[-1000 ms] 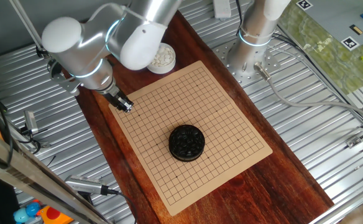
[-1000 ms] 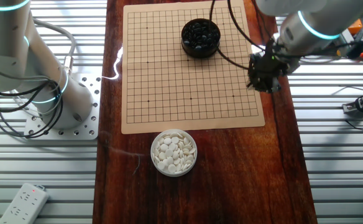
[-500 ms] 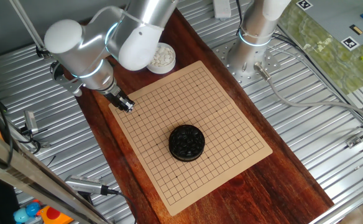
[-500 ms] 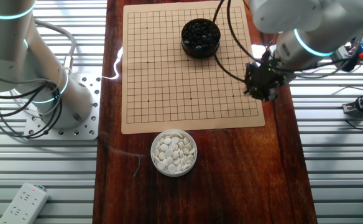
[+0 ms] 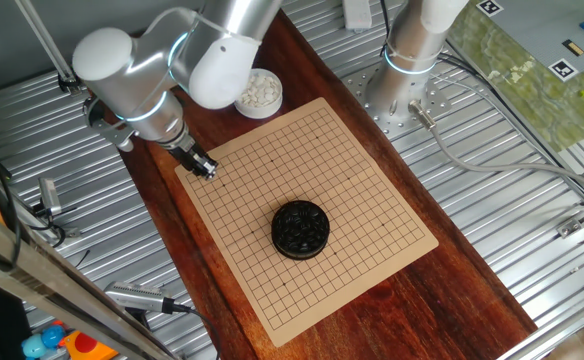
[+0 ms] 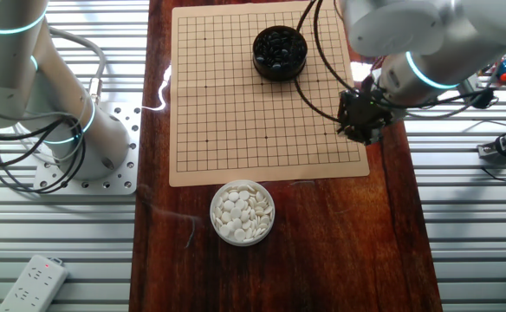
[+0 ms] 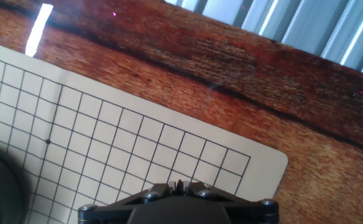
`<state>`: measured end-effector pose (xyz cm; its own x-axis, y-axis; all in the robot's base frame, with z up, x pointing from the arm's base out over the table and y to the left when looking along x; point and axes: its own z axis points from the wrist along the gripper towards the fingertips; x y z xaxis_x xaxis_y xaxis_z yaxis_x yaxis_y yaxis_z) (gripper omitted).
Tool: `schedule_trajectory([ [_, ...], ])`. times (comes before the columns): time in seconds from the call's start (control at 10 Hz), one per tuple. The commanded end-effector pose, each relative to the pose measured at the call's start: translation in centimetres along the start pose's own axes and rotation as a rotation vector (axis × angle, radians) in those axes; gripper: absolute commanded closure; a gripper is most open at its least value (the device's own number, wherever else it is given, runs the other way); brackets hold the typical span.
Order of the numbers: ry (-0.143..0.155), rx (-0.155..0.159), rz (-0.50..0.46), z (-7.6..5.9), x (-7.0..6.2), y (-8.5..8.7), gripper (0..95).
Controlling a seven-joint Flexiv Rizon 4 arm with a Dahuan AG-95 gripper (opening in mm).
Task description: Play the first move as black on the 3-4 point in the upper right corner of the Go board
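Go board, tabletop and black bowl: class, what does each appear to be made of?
Go board: probably thin matte card or mat; flat tan sheet, rounded corners, printed grid.
Tabletop: glossy varnished wood; red-brown grain, glare streaks.
Black bowl: dark, material unclear; holds shiny stones.

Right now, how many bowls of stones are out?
2: a black bowl of dark stones stands on the board; a bowl of white stones sits off its edge.

Bright even light; glare streak on wooden tabletop (image 7: 37,28); hand view soft

Gripper (image 7: 179,184) downward, jaws together
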<state>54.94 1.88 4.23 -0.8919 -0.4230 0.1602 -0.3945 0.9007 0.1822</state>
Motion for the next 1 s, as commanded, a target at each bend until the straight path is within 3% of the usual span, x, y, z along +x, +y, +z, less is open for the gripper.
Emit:
schedule_trajectory([
  [0.1,-0.004,0.001,0.001,0.4,0.4,0.0,95.0],
  [1.0,-0.018,-0.025,-0.003,1.7,0.7,-1.0,95.0],
])
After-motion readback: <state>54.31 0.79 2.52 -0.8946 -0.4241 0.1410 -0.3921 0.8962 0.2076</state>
